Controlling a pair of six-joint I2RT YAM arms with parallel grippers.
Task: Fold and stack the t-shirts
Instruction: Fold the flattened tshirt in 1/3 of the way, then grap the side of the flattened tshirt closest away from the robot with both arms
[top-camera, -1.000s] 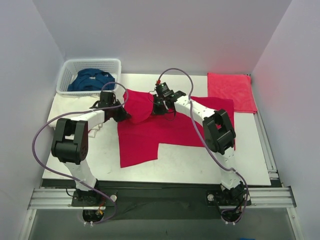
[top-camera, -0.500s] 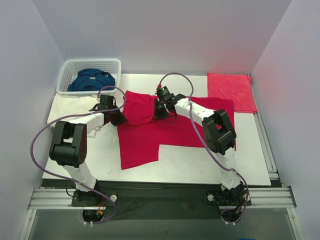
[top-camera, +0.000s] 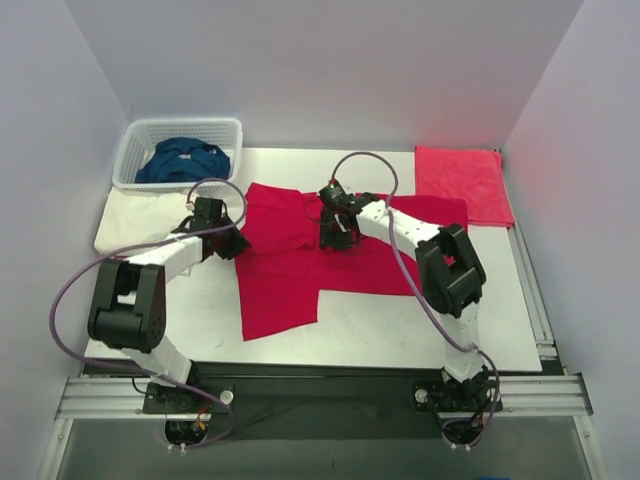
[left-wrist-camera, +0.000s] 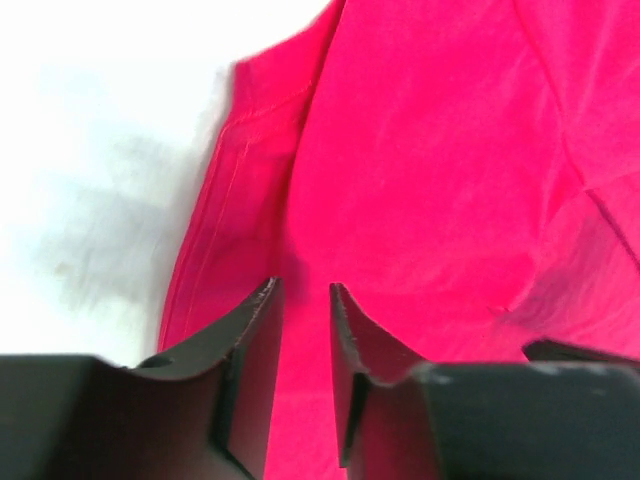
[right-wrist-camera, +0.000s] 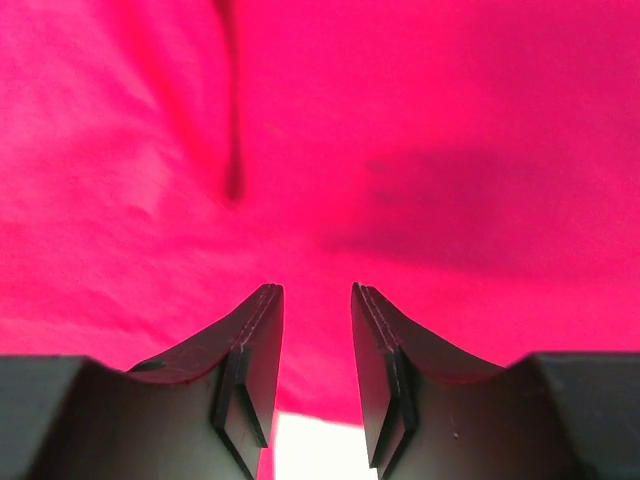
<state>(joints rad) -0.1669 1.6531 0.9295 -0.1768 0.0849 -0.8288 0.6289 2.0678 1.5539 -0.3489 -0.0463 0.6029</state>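
A large crimson red t-shirt (top-camera: 300, 275) lies spread over the middle of the table, its upper left part folded over flat (top-camera: 278, 215). My left gripper (top-camera: 232, 243) is at the shirt's left edge, open, with red fabric (left-wrist-camera: 420, 150) below its empty jaws (left-wrist-camera: 303, 288). My right gripper (top-camera: 336, 236) hovers low over the shirt's upper middle, open, nothing between its fingers (right-wrist-camera: 317, 290). A dark blue t-shirt (top-camera: 182, 160) is bunched in the basket. A cream-white t-shirt (top-camera: 125, 215) lies at the table's left, under my left arm.
The white lattice basket (top-camera: 140, 135) stands at the back left corner. A folded red cloth (top-camera: 460, 180) lies at the back right. Bare table (top-camera: 400, 320) shows along the front. Walls close in the back and both sides.
Both grippers have opened and let go of the red shirt's raised flap. The flap now lies flat on the shirt, and both arms have lowered slightly.
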